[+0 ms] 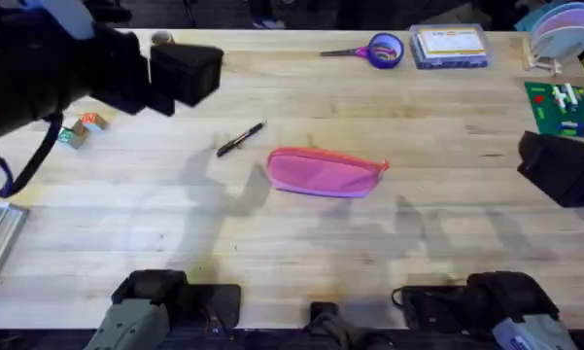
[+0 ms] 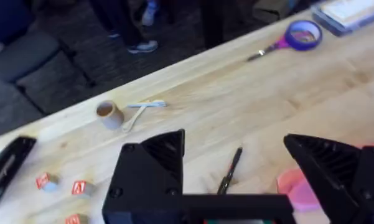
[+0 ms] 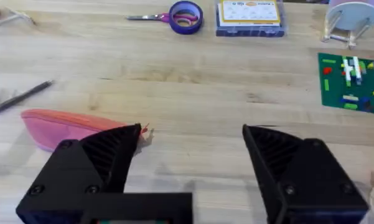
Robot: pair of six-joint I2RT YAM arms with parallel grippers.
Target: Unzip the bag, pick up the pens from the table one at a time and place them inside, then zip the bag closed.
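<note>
Bag [image 1: 326,172] lying zipped mid-table [image 1: 301,253], pen [image 1: 240,139] just beside it. Left gripper [image 2: 236,165] and right gripper [image 3: 193,155] both hovering, fingers spread. Risk: soft pouch sliding while zip being pulled, bumping pen away.

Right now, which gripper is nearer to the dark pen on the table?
Left. The left gripper hovers just beyond the pen; the right gripper is at the table's far right edge, past the bag.
</note>
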